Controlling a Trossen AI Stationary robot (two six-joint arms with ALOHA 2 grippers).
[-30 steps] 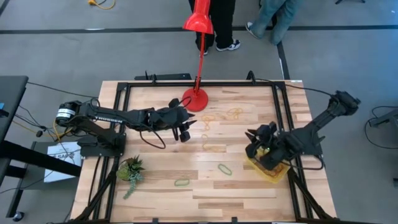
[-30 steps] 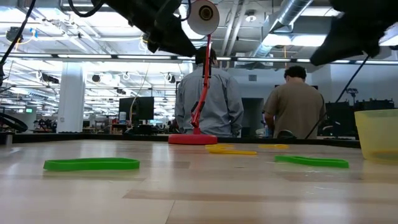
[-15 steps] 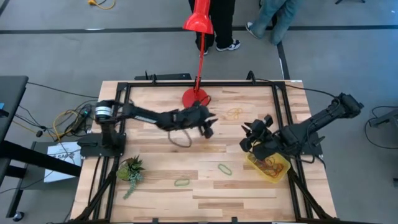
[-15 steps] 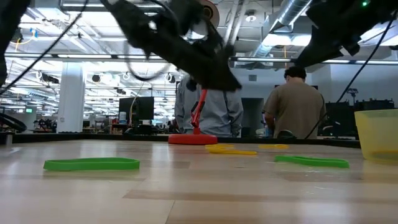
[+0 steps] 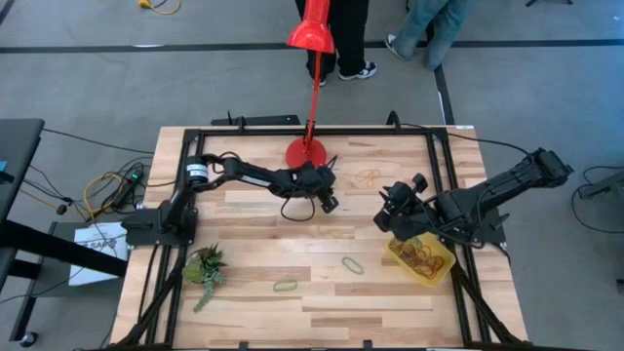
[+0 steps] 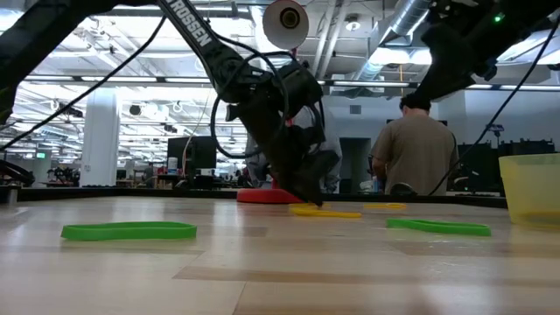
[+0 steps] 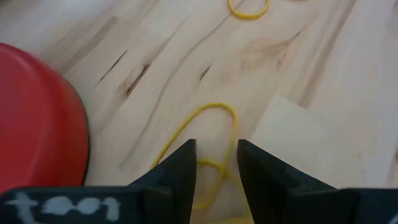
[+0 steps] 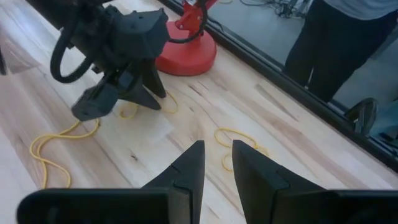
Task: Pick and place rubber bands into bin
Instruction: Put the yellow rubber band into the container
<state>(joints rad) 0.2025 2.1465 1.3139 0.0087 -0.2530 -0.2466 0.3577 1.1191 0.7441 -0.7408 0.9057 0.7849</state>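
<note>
Your left gripper (image 5: 330,203) is lowered to the tabletop (image 5: 253,292) just at 5 o'clock of the red lamp base (image 5: 306,155). In the left wrist view its jaws stand slightly apart, straddling a yellow rubber band (image 7: 208,134) that lies flat on the wood; nothing is gripped. The low view shows the same gripper (image 6: 308,188) tipped down with its tips touching the tabletop near the yellow bands (image 6: 325,212).

Your right gripper (image 5: 390,220) hangs above the tabletop at 10 o'clock of the bin (image 5: 441,274). Its jaws stand a little apart and hold nothing.

The bin sits at the tabletop's 4 o'clock edge and contains several rubber bands (image 5: 422,258). Loose bands remain on the wood: a yellow cluster (image 5: 368,176) at 3 o'clock of the lamp base, and two green bands (image 5: 351,264) (image 5: 285,286) nearer the front edge. A small plant (image 5: 206,269) sits near the 8 o'clock corner.
</note>
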